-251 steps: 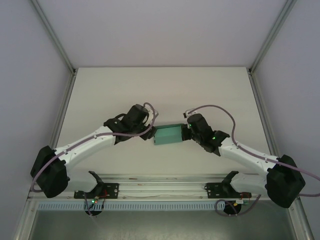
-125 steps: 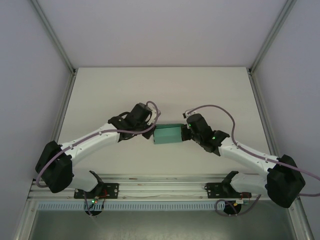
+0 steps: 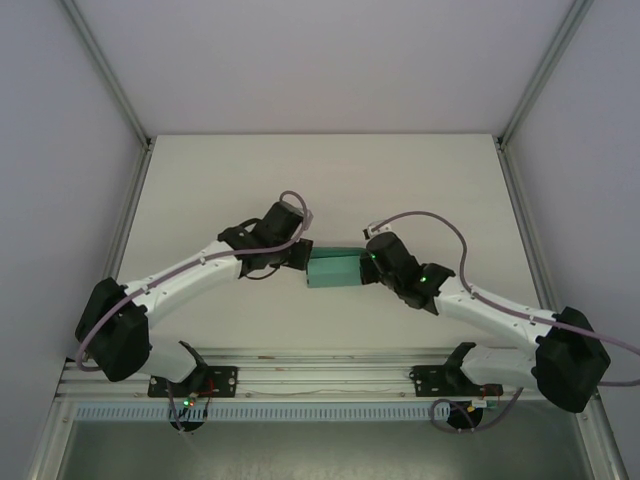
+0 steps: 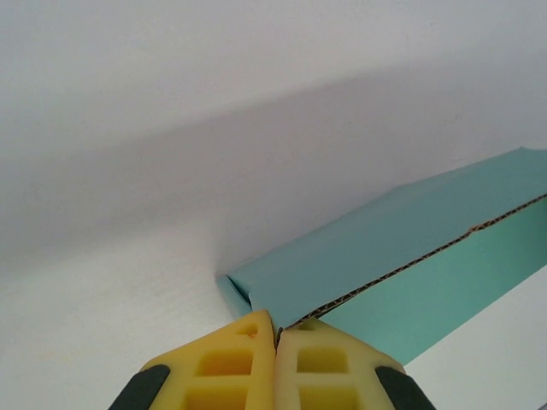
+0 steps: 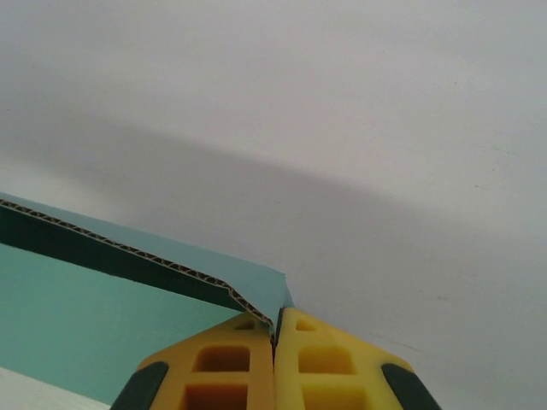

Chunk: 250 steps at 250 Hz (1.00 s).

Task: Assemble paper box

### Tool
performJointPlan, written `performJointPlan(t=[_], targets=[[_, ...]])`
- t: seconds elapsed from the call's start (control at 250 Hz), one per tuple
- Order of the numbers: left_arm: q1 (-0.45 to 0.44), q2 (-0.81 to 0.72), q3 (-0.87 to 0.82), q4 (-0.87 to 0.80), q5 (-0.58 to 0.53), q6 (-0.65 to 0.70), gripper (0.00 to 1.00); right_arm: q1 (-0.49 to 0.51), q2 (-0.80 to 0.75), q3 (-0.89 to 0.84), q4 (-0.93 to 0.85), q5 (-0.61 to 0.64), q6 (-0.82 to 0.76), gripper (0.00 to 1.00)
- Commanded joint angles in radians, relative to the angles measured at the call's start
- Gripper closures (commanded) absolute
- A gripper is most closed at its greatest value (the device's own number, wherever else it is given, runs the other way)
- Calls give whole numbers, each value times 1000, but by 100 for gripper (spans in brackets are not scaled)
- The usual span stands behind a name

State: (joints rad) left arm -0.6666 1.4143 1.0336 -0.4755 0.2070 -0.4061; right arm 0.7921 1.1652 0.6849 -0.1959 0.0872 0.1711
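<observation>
Paper box [image 3: 333, 268]: teal card, lay on the desk [image 3: 330, 180] between both arms.
Left gripper [image 4: 275, 329]: closed, pinching the box's left edge.
Right gripper [image 5: 275, 320]: closed, pinching its right edge.

Plain teal-green paper box [image 3: 333, 268], white table [image 3: 320, 180]

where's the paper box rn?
Top view, middle of the table: paper box, left fingers pinching its left end, right fingers its right.

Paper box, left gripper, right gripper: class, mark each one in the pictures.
paper box [image 3: 333, 268], top external view, middle of its teal top face.
left gripper [image 4: 275, 331], left wrist view, seam between the yellow fingertips.
right gripper [image 5: 275, 323], right wrist view, seam between the yellow fingertips.
</observation>
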Motion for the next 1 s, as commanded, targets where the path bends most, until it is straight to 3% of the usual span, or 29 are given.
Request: performJointPlan(t=[0.0,0.34,0.492,0.624,0.779,0.995], targets=[[5,20,32,-44,40,-141,100,22,21,16,-66,56,52,100],[6,58,6,-35,59,-197,100,41,20,12,-89,109,97,100],[-16,38,-68,47,90,-163,100,45,-1,-45,1,103,98,100],[-80,-14,-190,202,19,-125,100,59,-4,-118,128,126,69,100],[-159,-75,-333,318,-142,-117,100,98,-21,-198,240,190,40,100],[-233,-94,-456,447,-221,-98,100,99,-77,-275,301,199,61,100]])
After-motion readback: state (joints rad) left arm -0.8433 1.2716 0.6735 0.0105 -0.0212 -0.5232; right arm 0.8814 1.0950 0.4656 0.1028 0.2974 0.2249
